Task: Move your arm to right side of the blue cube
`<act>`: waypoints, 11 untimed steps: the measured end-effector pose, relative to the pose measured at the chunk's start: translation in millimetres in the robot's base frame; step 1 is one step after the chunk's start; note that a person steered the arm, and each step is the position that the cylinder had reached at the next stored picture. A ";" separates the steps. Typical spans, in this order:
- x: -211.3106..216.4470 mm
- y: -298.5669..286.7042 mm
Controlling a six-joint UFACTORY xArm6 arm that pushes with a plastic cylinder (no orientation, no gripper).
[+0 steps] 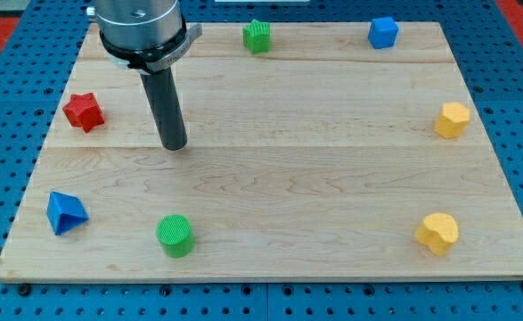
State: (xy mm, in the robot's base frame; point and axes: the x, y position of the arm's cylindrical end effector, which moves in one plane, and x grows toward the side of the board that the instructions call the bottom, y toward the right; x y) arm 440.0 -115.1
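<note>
My tip (174, 145) rests on bare wood in the board's left half, a plain rod with no jaws, holding nothing. The red star block (84, 111) sits nearest. The blue cube (383, 32) is far off, by the top right corner.

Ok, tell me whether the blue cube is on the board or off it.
On. The blue cube sits inside the wooden board, near its top edge, far from my tip.
</note>
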 end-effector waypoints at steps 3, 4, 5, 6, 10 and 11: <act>-0.3 25.2; -0.3 25.2; -0.3 29.8; -0.3 33.6; -39.8 152.0; -88.7 208.8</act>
